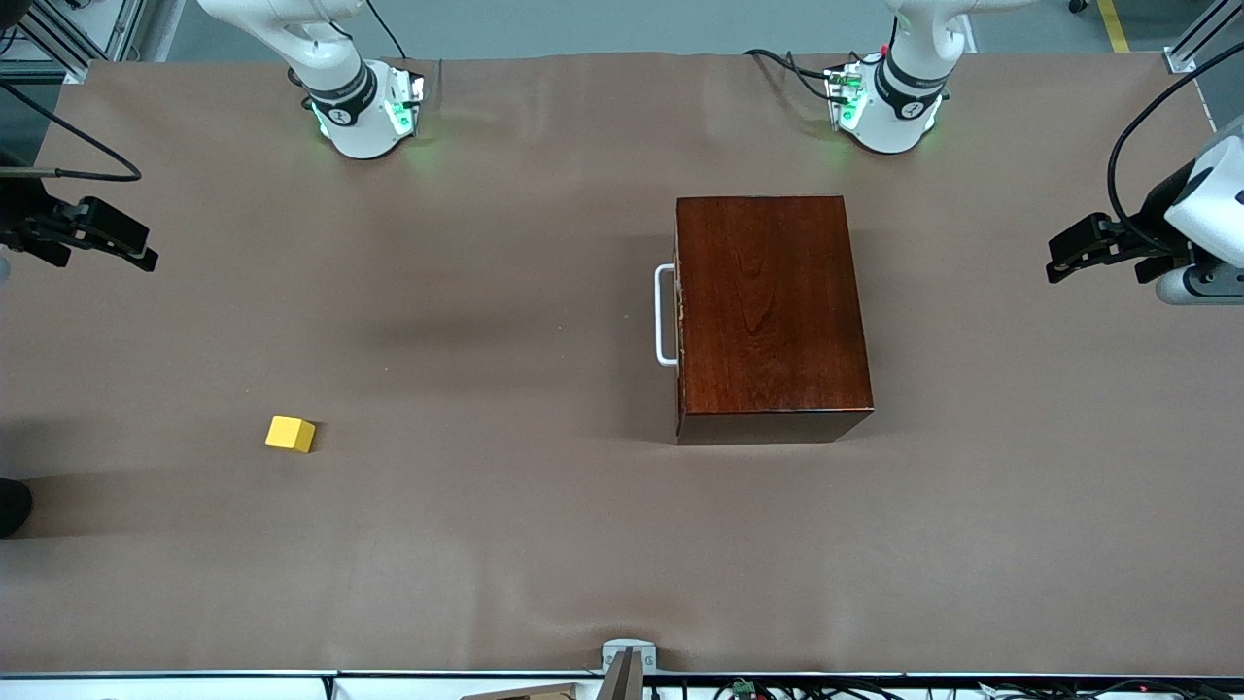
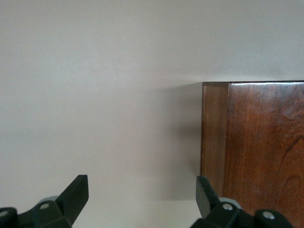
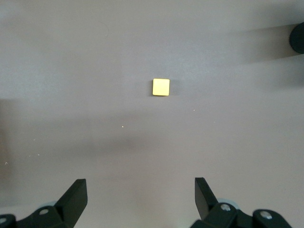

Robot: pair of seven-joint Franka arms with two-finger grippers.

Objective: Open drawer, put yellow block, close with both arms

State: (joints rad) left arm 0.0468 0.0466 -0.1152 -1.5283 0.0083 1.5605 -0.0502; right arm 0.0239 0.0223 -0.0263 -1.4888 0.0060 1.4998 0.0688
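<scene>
With the drawer (image 1: pixel 680 316) shut in its box mid-counter and the yellow block (image 1: pixel 291 434) well apart toward my right arm's end, both my fingers (image 2: pixel 76 192) (image 3: pixel 76 194) hang spread and empty, so hooking the handle (image 1: pixel 665 315) comes first.

A brown cloth-covered surface (image 1: pixel 544 525) fills the view. Black cables (image 1: pixel 797 688) and a metal bracket (image 1: pixel 627 653) line its near edge.

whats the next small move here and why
Probably bring the right gripper, open and up at its own end of the table, toward the white handle. The drawer sits fully shut in the box, so the yellow block, lying loose on the table, cannot go in yet. The left gripper waits open beside the box.
</scene>
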